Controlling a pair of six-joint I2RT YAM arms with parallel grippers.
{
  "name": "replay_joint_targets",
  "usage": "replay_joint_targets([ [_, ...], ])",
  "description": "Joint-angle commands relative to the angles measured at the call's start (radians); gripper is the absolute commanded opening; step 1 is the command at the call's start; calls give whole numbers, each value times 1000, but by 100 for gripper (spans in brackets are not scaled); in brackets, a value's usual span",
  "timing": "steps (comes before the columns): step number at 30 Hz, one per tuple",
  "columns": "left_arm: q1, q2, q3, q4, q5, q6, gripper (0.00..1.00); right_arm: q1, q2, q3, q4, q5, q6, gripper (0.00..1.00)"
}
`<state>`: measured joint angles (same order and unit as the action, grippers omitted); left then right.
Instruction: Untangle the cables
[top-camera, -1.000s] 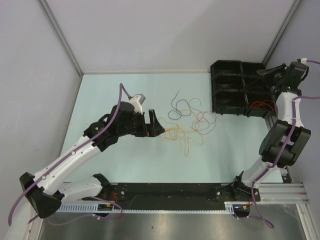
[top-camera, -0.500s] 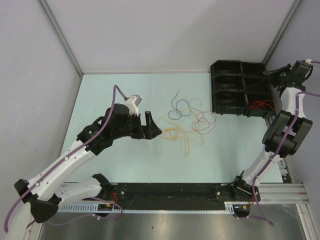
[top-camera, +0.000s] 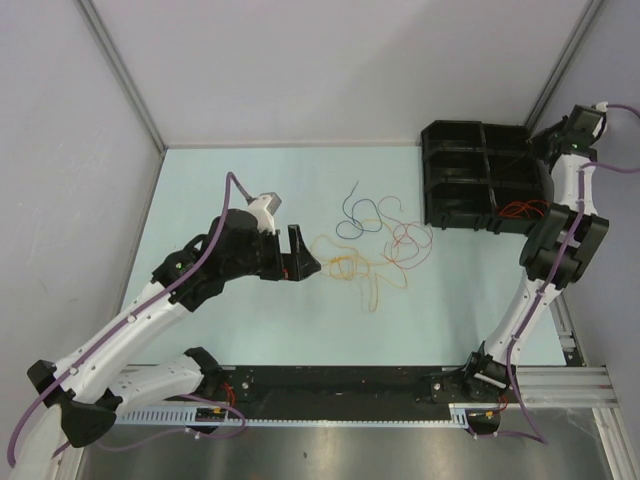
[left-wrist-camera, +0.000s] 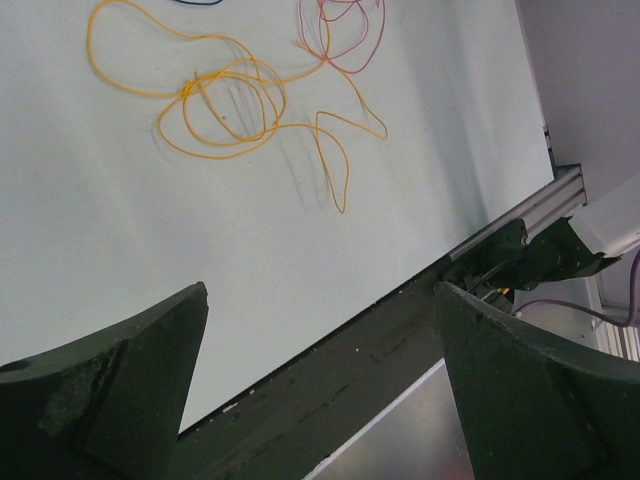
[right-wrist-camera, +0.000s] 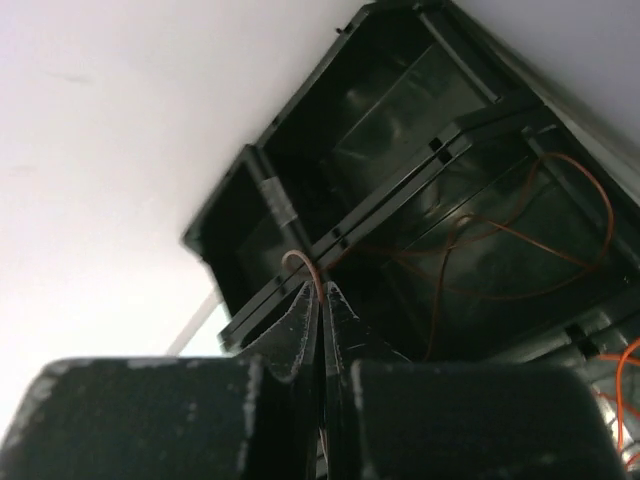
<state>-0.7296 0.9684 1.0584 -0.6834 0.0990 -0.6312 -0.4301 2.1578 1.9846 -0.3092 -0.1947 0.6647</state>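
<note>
Pale tabletop (top-camera: 250, 330), upper right corner: our right gripper (right-wrist-camera: 320, 290), clamped on a thin reddish wire (right-wrist-camera: 297, 262), has swung back over the black divided tray (top-camera: 425, 180), likely binning one strand; left gripper (top-camera: 305, 252) gapes.

Robotics lab test cell, not a home. Two white arms (top-camera: 150, 310) are sitting bolted to a black base plate (top-camera: 340, 380) and aluminium rail (top-camera: 560, 385) along a pale green tabletop (top-camera: 260, 330). Plain grey panel walls (top-camera: 340, 70) with metal posts (top-camera: 120, 70) are boxing it in. A black divided bin (top-camera: 452, 127) is sitting far right, thin coloured cables (top-camera: 375, 240) lying loose as props.
</note>
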Motion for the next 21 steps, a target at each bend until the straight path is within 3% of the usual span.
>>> replay_joint_targets([
  [1,6,4,25,8,-8,-19,100,20,79,80,-53,158,-108,0],
  [8,6,36,64,-1,-5,-10,100,68,140,82,-51,395,-189,0],
  [14,6,52,101,-22,-4,4,100,63,194,155,-53,407,-218,0],
  [17,4,46,120,-36,-7,13,100,62,192,189,-105,422,-221,11],
  [18,4,46,126,-41,-7,18,100,59,195,229,-132,425,-215,27],
  [21,6,47,141,-45,-9,31,100,54,182,307,-241,428,-202,40],
])
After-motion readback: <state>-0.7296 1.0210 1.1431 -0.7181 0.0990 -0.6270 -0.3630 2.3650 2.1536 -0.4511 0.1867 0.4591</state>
